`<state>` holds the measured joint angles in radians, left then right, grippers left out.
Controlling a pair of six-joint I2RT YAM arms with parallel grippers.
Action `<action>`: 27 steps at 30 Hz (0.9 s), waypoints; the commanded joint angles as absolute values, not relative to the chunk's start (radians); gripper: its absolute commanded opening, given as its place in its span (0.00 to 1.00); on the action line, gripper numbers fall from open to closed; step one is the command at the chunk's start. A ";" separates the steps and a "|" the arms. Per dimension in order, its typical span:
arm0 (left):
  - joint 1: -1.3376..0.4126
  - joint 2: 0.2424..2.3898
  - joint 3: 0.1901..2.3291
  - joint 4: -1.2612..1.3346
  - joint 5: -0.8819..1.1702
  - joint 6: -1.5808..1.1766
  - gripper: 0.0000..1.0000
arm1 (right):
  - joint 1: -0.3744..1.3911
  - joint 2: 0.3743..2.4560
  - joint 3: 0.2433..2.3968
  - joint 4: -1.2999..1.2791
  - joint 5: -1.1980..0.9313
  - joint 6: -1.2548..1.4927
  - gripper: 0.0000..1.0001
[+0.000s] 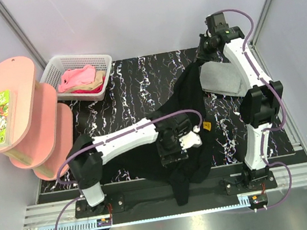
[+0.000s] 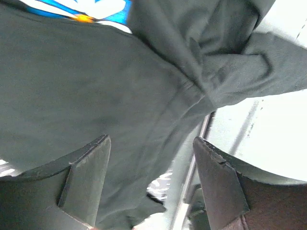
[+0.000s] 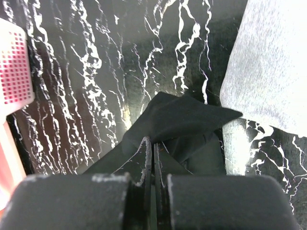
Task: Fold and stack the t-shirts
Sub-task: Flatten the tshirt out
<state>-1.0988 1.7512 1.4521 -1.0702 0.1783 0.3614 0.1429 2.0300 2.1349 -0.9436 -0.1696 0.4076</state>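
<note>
2 arms, 1 black t-shirt [image 1: 188, 95]: where does it lie? — Desk

Strung across the marbled table [image 1: 122, 99], from the far right corner to the near edge, where a tail of it hangs over the front. A folded grey t-shirt [image 1: 221, 78] sits just beside its upper end. Pink, tan and red shirts [image 1: 81, 80] lie in the white basket [image 1: 77, 56] at the far left. — Photographer

And the pincers? — Desk

The right gripper [image 3: 152, 143] is pressed together on a corner of the black cloth, with no gap visible between its jaws. The left gripper [image 2: 151, 148] stands wide apart, holding nothing. Black fabric spreads just beyond its fingers [image 2: 84, 184]; whether they touch it I cannot tell. — Photographer

What does the step ask? — Desk

By my reading, spreading the shirt flat before any fold. The left should close on 1 layer at the hem or shoulder, not on the bunched seam in its wrist view. It should then draw away from the right so the cloth goes taut, and bring the overhanging tail onto the table. The right must hold its pinch; a slip there could drop the corner onto the grey shirt. — Photographer
</note>
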 commanded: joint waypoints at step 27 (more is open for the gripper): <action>-1.178 1.910 1.476 -0.977 0.265 0.278 0.38 | 0.137 1.964 2.054 -0.862 -0.172 0.394 0.00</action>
<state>-1.1790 1.8996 1.4410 -1.0077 0.2722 0.2707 0.1425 2.0300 2.0636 -0.9012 -0.1696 0.4068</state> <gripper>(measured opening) 0.428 0.017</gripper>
